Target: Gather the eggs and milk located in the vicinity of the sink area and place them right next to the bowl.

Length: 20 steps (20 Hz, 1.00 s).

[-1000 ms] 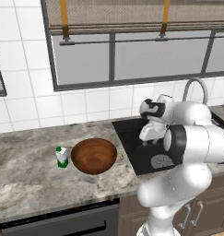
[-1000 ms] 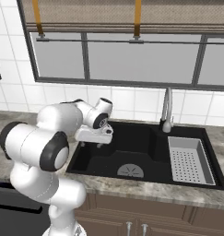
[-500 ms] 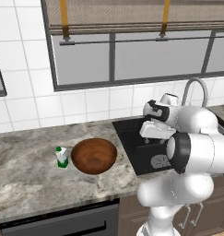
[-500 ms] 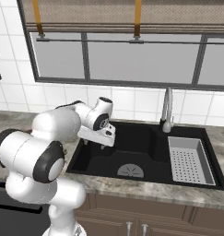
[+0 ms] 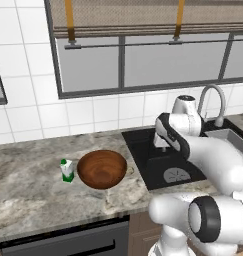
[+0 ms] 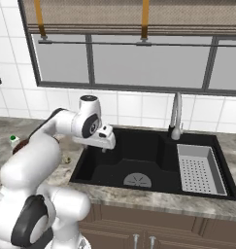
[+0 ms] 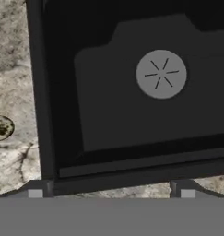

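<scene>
The black sink (image 6: 139,155) has a grey perforated tray insert (image 6: 197,168) in its right basin. My gripper (image 6: 104,147) hangs open over the left basin's near-left corner, with nothing between its fingers; in the hand view the gripper (image 7: 111,190) looks down on the sink (image 7: 109,115). The small brown egg (image 7: 2,127) lies on the counter just left of the sink rim, also seen as the egg (image 6: 67,159). The wooden bowl (image 5: 102,169) sits on the counter, with the milk carton (image 5: 67,170) upright close on its left.
A slim silver faucet (image 5: 213,102) rises behind the sink. A round grey drain (image 7: 161,73) sits in the basin floor. The granite counter (image 5: 28,190) stretches left of the bowl. A tiled wall and window stand behind.
The arm's elbow and upper links have swung right and lower. The hand has stayed over the sink's left edge, rising slightly. Bowl and milk have not moved.
</scene>
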### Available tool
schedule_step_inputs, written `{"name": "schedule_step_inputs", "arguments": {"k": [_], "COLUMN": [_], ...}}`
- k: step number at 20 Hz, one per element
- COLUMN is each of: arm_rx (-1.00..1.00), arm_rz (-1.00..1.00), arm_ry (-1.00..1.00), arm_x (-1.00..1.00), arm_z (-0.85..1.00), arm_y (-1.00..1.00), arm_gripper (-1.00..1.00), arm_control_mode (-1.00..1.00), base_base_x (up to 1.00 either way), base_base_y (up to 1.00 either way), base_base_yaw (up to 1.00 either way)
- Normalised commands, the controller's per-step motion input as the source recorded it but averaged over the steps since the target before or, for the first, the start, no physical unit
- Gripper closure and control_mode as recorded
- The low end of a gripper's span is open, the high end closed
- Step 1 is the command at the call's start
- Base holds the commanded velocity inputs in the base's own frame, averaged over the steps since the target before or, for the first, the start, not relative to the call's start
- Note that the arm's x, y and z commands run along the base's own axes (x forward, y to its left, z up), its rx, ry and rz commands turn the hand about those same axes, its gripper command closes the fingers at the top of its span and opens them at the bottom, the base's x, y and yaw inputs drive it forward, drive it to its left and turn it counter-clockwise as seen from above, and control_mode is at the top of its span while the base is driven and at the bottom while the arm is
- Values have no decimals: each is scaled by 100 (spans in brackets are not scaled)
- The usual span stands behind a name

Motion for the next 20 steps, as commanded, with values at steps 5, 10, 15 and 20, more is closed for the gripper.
{"name": "schedule_step_inputs", "arguments": {"k": [5,10,15,20], "arm_rx": [0,0,0,-1], "arm_rz": [0,0,0,0], "arm_ry": [-28,-31,-15,0], "arm_x": [-56,-47,-43,-6], "arm_z": [75,58,55,5], "arm_y": [11,12,9,0], "arm_gripper": [-100,-100,-100,-100], "arm_control_mode": [-100,-100,-100,-100], "base_base_x": [0,0,0,0], "base_base_y": [0,0,0,0], "base_base_yaw": [0,0,0,0]}}
